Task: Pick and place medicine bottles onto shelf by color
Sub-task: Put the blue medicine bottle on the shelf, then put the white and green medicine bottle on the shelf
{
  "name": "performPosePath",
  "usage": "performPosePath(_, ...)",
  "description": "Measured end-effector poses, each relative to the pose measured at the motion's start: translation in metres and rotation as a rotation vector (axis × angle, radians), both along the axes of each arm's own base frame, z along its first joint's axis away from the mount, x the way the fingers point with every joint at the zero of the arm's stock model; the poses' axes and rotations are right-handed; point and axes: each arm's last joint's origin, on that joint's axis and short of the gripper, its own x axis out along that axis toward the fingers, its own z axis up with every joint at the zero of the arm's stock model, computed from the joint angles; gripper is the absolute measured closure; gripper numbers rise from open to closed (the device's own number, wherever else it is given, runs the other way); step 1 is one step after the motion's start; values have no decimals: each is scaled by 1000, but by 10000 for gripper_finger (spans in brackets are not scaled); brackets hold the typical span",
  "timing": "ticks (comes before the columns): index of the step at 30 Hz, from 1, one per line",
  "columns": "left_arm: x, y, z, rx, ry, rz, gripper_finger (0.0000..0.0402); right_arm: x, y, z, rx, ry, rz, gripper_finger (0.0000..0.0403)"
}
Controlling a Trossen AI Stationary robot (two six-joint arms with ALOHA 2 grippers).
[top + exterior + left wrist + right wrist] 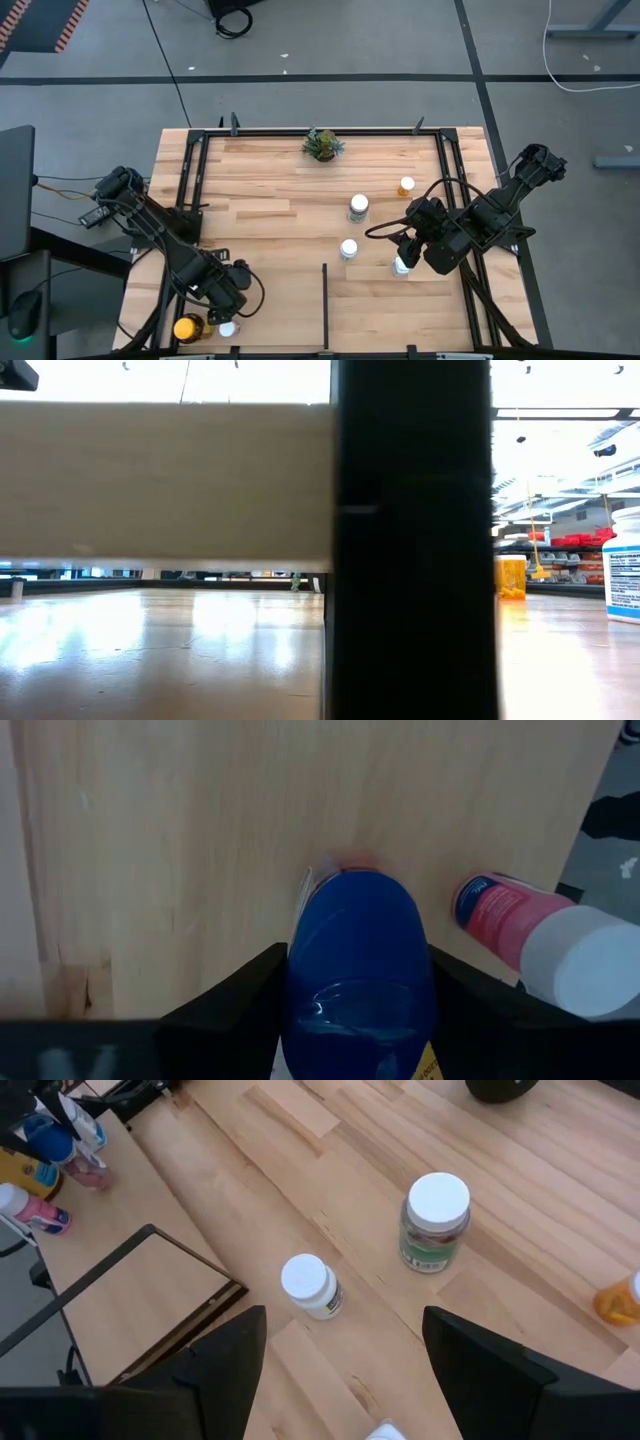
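Note:
My left gripper (226,302) is at the near left of the shelf (270,230), pointing down, half open around a blue medicine bottle (358,970). Beside it stand a pink, white-capped bottle (530,925) and an amber bottle with a yellow lid (187,327). My right gripper (404,250) hangs open at the right, above a white-capped bottle (401,265) and touching nothing. Two more white-capped bottles (436,1220) (310,1285) and an orange one (406,186) stand on the wood in front of it. My left gripper has the blue bottle between its two fingers (245,1000), one on each side of its upper part (300,970). The fingers come from above, pointing down, and the bottle stays upright. Whether its bottom rests on the wood or hangs clear I cannot tell.
A small green potted plant (323,144) sits at the far edge. Thin black rails (195,170) bound the plank, and a short black divider bar (324,300) stands at the near middle. In the low view a black post (410,540) blocks the centre.

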Motion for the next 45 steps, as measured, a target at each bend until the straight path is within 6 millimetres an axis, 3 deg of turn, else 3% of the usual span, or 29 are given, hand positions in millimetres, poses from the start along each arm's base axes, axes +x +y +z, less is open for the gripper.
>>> performPosePath(19, 0, 0, 1, -41, 48, -3, 146, 0, 0, 0, 0, 6, 10, 126)
performPosePath(24, 0, 5, 15, -29, 76, 1, 145, 0, 0, 0, -3, 7, 13, 126)
performPosePath(30, 8, 14, 45, -9, 41, -9, 145, 0, 0, 0, -10, 10, 20, 126)
performPosePath(38, 36, 42, 91, 42, -179, 32, 154, 0, 0, 0, 7, 2, 3, 126)
performPosePath(45, 97, 80, 111, 113, -314, 46, 169, -4, 8, -1, 35, 29, 67, 126)
